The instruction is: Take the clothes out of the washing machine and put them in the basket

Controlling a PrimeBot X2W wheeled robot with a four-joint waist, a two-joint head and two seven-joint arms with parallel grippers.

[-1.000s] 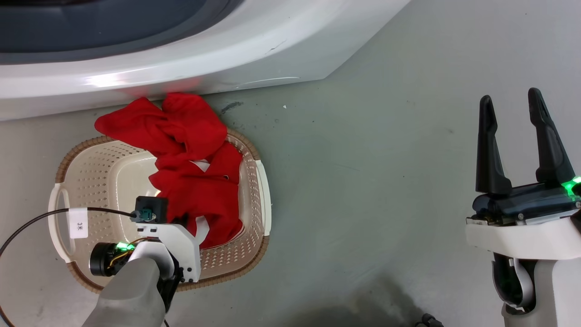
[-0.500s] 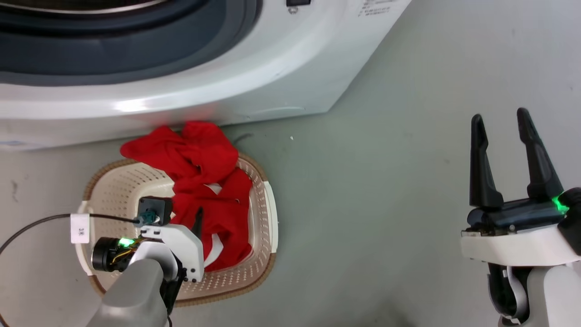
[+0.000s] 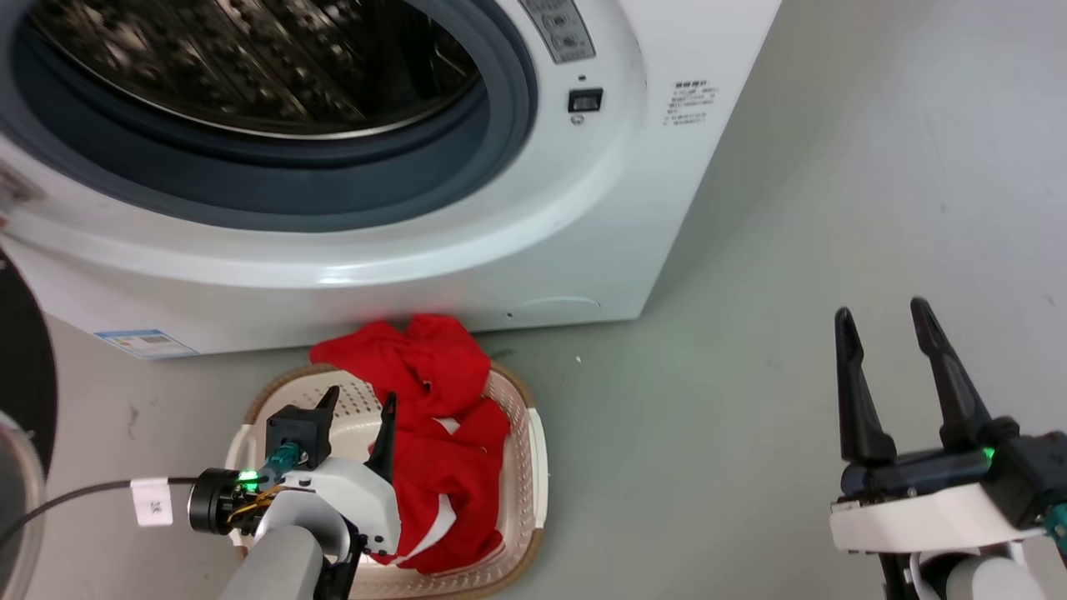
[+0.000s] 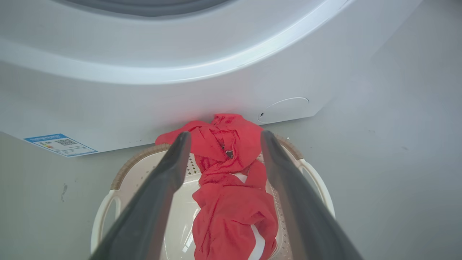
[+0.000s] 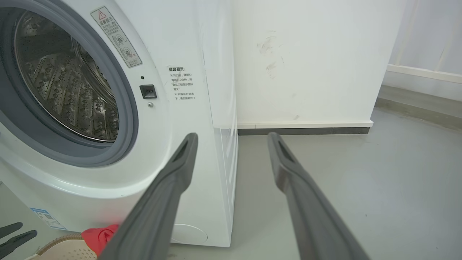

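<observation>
The clothes [image 3: 442,442] lay heaped in the basket [image 3: 536,467], bright red, filling its right half. Their upper fold was draped over the far rim toward the washing machine [image 3: 583,233] and reached the foot of its white front. A white stripe showed at the near end of the heap. The basket stood on the grey floor [image 3: 750,250] just before the machine, below the round opening. Its left half was bare, showing the small holes in its cream wall.

The machine's perforated steel drum [image 3: 250,67] looked dark inside its grey rubber ring [image 3: 333,183], with no red fabric to be seen in the part that showed. A blue sticker [image 3: 146,342] sat low on the front at the left, and a round flap [image 3: 554,307] low at the right. The dark rim of the door [image 3: 21,367] cut in at the left edge of the head view.

The left pincer [image 3: 358,402] hung over the basket with its jaws spread wide and nothing between them. In the left wrist view its two dark fingers [image 4: 158,187] framed the red heap, which lay below them and apart from them. A black cable with a white tag [image 3: 152,502] ran off from that wrist.

The right pincer [image 3: 881,312] stood open too, gripping nothing, over bare floor well to the right of the basket. Its wrist view looked past the machine's side to a white wall [image 5: 306,54].
</observation>
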